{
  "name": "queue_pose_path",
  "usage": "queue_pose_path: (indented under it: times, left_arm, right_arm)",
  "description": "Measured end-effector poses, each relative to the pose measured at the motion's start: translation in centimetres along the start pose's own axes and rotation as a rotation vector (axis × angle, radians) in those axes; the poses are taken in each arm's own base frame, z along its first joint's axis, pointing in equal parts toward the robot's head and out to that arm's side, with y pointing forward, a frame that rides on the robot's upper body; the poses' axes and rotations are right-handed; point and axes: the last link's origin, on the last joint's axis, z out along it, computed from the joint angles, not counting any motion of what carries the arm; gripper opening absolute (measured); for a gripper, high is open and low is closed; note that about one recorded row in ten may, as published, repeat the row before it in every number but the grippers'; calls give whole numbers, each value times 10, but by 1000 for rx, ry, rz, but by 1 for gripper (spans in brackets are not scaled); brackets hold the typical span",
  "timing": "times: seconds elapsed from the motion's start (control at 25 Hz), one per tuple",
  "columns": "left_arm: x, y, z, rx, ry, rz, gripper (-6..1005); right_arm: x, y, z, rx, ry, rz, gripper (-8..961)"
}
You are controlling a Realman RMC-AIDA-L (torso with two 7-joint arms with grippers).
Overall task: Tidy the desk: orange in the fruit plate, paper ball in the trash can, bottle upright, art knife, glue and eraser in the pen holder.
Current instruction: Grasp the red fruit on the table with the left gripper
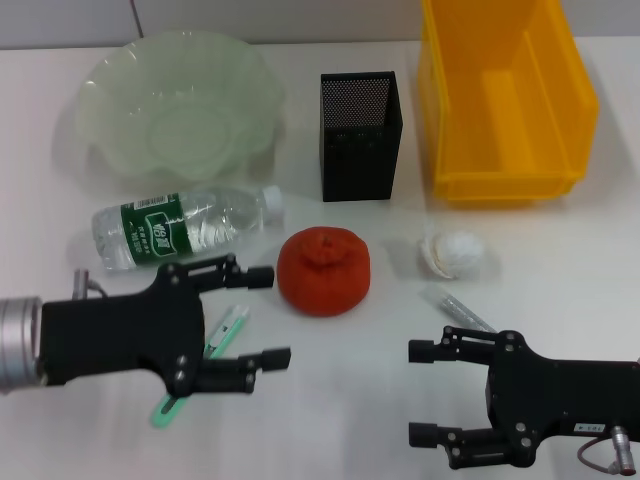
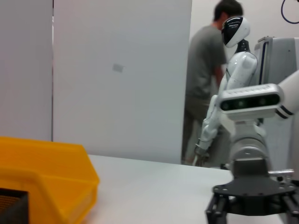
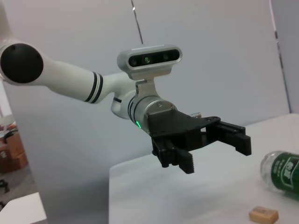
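You have the left gripper (image 1: 268,316) released, jaws apart, over the art knife (image 1: 215,350) near the orange (image 1: 323,270), and the right gripper (image 1: 422,392) released at near right.

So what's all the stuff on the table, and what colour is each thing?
fruit plate: one, pale green, far left of table
pen holder: one, black mesh, far middle
bin: one, yellow, far right
bottle: one, clear with green label, lying on its side before the plate
orange: one, orange-red, centre
paper ball: one, white, right of the orange
art knife: one, green, under the left pincer
glue: one, clear stick, near the right pincer
eraser: one, tan, near the bottle
left pincer: black, open
right pincer: black, open
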Motion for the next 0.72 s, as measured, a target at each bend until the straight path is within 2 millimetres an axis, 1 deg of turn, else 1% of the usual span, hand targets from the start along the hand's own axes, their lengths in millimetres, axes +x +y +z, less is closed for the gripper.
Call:
queue_pose_path:
  times: [0.12, 0.16, 0.2, 0.24, 0.32, 0.44, 0.48, 0.52, 0.6, 0.68, 0.72]
  left_arm:
    - [3, -14, 9, 40, -11, 6, 813]
    - [3, -14, 9, 40, -11, 6, 813]
    - [1, -27, 18, 82, -27, 0, 814]
    - [1, -27, 18, 82, -27, 0, 814]
    - [1, -40, 30, 109, -53, 4, 814]
    - [1, -40, 30, 109, -53, 4, 814]
    - [2, -52, 44, 123, -88, 8, 814]
    - [1, -55, 53, 109, -118, 12, 814]
    - [1, -55, 53, 109, -118, 12, 814]
    - [-4, -58, 65, 90, -190, 37, 814]
    - [-4, -58, 66, 90, -194, 39, 814]
  right_arm:
    - [3, 1, -2, 28, -26, -4, 803]
    - [4, 2, -3, 39, -36, -6, 803]
    - [5, 2, -3, 47, -43, -5, 803]
    - [6, 3, -4, 55, -50, -5, 803]
    - [7, 5, -4, 61, -59, 0, 803]
    - [9, 6, -4, 63, -63, 8, 803]
    - [9, 6, -4, 65, -63, 9, 803]
    - [9, 6, -5, 72, -67, 11, 803]
    - [9, 5, -8, 98, -79, 15, 803]
    - [10, 3, -13, 144, -96, 19, 803]
    - [10, 1, -17, 187, -111, 22, 803]
